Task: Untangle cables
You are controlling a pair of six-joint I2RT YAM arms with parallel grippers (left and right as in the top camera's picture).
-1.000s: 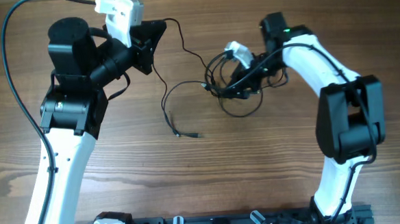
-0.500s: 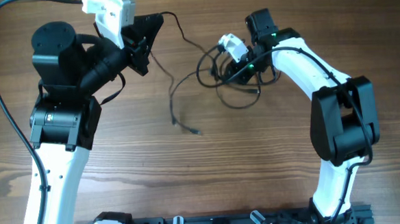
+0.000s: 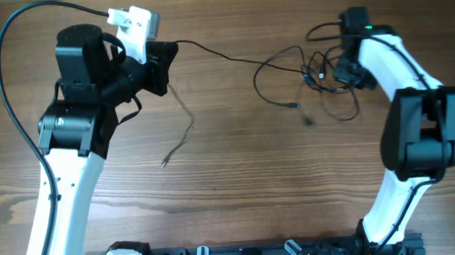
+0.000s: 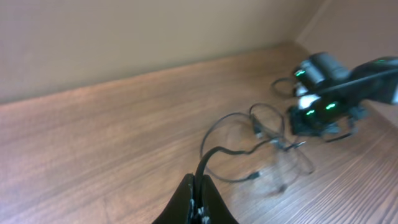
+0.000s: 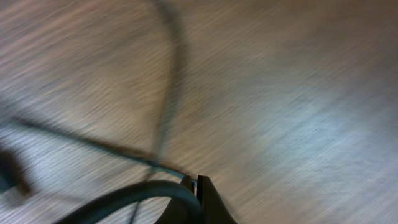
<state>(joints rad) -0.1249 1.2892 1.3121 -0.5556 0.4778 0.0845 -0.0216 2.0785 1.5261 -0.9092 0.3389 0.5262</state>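
The right pincer (image 3: 340,68) sits farther right, the cables (image 3: 306,65) dragged along; one strand (image 3: 216,54) now stretches to the left pincer (image 3: 164,54), its free end (image 3: 165,161) farther left.

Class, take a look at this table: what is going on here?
Two robot arms are working on thin black cables. The left end effector is shut on one cable, which runs across the wooden table to the tangle by the right arm. The right end effector is shut on a strand there. The tangle looks spread out, not yet separated.
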